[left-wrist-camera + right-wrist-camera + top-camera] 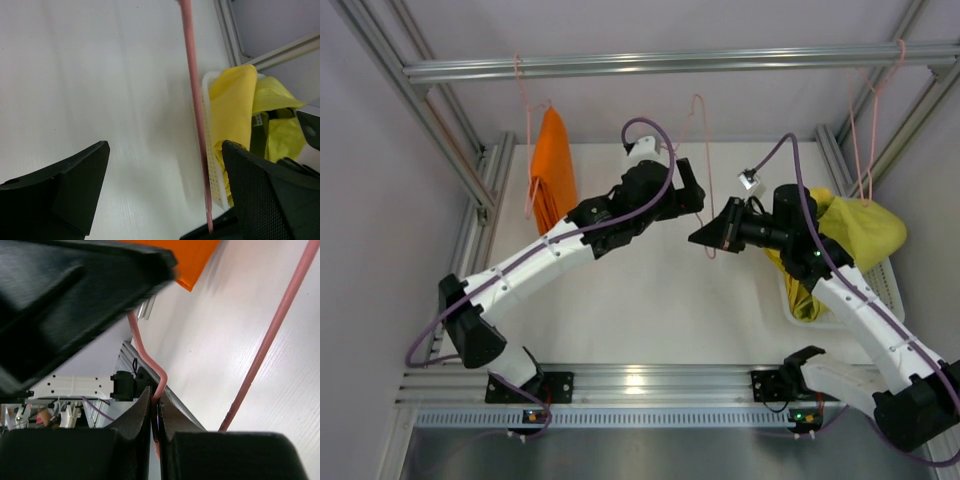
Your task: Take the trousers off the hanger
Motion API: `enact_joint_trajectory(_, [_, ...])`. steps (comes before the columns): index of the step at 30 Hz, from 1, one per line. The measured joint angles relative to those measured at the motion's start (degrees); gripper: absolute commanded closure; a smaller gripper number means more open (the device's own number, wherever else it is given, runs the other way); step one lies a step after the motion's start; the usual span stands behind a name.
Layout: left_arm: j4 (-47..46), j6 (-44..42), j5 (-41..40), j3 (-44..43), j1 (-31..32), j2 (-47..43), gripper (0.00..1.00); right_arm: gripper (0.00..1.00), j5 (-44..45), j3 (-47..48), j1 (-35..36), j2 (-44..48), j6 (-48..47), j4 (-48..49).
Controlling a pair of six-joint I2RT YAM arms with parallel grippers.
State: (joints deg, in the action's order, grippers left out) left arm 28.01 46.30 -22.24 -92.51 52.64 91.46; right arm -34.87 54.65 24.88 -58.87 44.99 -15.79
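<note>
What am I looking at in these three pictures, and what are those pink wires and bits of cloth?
Two robot arms are bolted at the near edge of a white table. One picture looks down from above; the other two come from small cameras on each arm's wrist. The pink wires are clothes hangers, the outer two hooked on a metal bar overhead. The left hanger carries orange trousers. The middle hanger is held bare between the arms. The left gripper is open, its two dark fingers either side of that hanger's wire. The right gripper is pinched shut on the wire. Yellow trousers already lie heaped in a white basket on the right.
</note>
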Motion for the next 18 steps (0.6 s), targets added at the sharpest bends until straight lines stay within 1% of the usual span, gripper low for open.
enact_joint_trajectory(6, [-7.13,-3.89,4.20,7.98,-0.11,-9.68,0.01,1.00,-3.48,-3.04,-3.08,1.55,2.03,1.22])
enact_joint_trajectory(9, [-8.76,-6.88,6.60,10.54,-0.55,-14.03,0.01,1.00,-6.08,-3.65,-5.75,2.34,3.93,2.99])
enact_joint_trajectory(14, [-9.75,-15.96,11.82,12.07,-2.01,-19.30,0.01,1.00,-11.30,-3.58,-9.35,4.74,7.76,8.63])
enact_joint_trajectory(16, [-9.92,-18.64,16.13,12.04,-4.52,-20.59,0.01,1.00,-13.20,-3.30,-10.03,5.42,9.70,11.13])
enact_joint_trajectory(18, [-9.99,-19.63,21.07,12.04,-8.92,-21.31,0.01,1.00,-14.49,-2.19,-10.56,5.46,11.87,13.55])
